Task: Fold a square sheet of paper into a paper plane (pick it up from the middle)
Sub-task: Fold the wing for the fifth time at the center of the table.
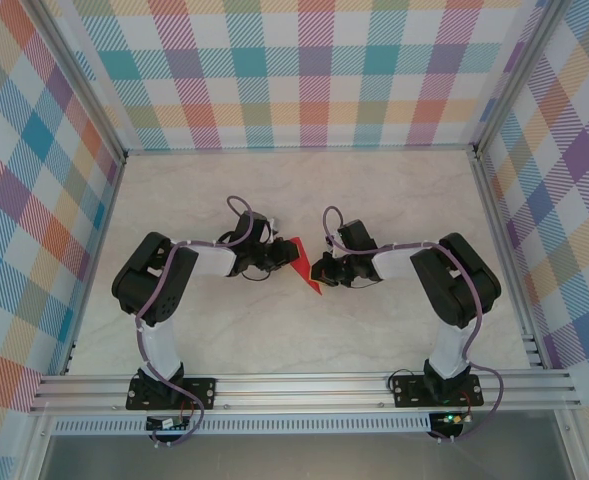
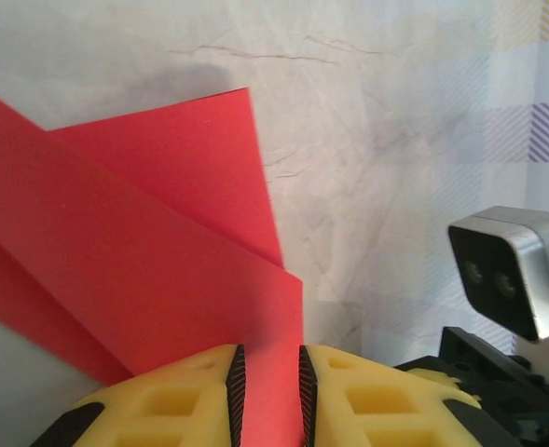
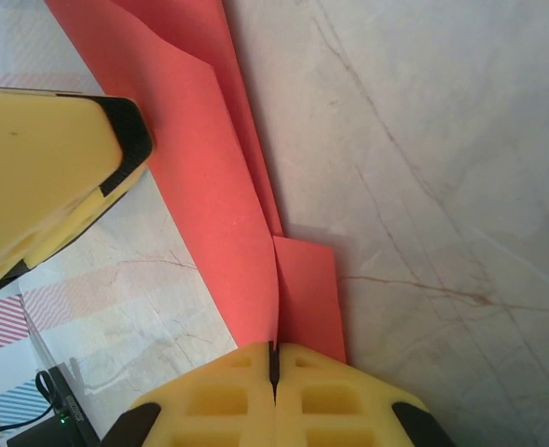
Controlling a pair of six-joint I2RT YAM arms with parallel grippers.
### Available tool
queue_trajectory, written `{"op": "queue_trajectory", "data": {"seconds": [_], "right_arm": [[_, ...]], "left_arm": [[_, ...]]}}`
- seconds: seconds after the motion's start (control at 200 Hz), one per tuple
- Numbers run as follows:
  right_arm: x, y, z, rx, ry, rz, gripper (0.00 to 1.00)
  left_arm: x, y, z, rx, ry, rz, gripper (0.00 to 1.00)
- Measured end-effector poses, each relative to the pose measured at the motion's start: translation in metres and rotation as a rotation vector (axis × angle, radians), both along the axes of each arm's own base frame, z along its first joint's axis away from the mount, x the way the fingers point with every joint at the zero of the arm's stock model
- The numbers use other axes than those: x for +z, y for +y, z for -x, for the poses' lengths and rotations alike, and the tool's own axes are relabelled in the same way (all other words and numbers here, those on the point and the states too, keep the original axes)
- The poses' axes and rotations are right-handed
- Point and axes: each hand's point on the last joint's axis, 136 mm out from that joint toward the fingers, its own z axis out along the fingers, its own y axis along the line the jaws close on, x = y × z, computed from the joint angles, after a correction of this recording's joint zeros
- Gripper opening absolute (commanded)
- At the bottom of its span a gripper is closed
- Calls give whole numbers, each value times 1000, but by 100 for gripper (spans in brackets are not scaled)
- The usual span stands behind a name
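The square sheet of paper (image 1: 303, 266), already folded into layers, was seen from the top camera between the left tool (image 1: 277, 262) and the right tool (image 1: 322, 270). The two tools were turned tip to tip above the marbled tabletop (image 1: 274, 200).

In the left wrist view, the sheet (image 2: 144, 251) was spread ahead of the left tool (image 2: 267, 400) and off to its left in overlapping layers. One strip ran down into the narrow gap between the fingers (image 2: 162, 405). The fingers were set slightly apart; whether the pads touched the paper could not be told. The right arm's camera (image 2: 512, 270) was seen to this tool's right.

In the right wrist view, the right tool (image 3: 274, 372) was pressed together, with an edge of the sheet (image 3: 209, 168) pinched in its seam. The rest of the paper rose ahead and to the left. A finger of the left tool (image 3: 41, 158) was seen just beside the paper.
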Motion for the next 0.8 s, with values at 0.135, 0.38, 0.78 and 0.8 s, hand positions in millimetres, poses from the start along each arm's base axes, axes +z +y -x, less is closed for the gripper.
{"op": "queue_trajectory", "data": {"seconds": [0.135, 0.38, 0.78, 0.8], "right_arm": [[0, 0, 0, -6, 9, -4, 5], [0, 0, 0, -8, 13, -4, 5], [0, 1, 1, -5, 15, -8, 5], [0, 1, 1, -5, 15, -8, 5]], "left_arm": [[2, 0, 6, -4, 0, 23, 27], [14, -11, 26, -34, -16, 48, 28], [11, -18, 36, -44, -11, 37, 19], [10, -18, 36, -43, -11, 35, 19]]}}
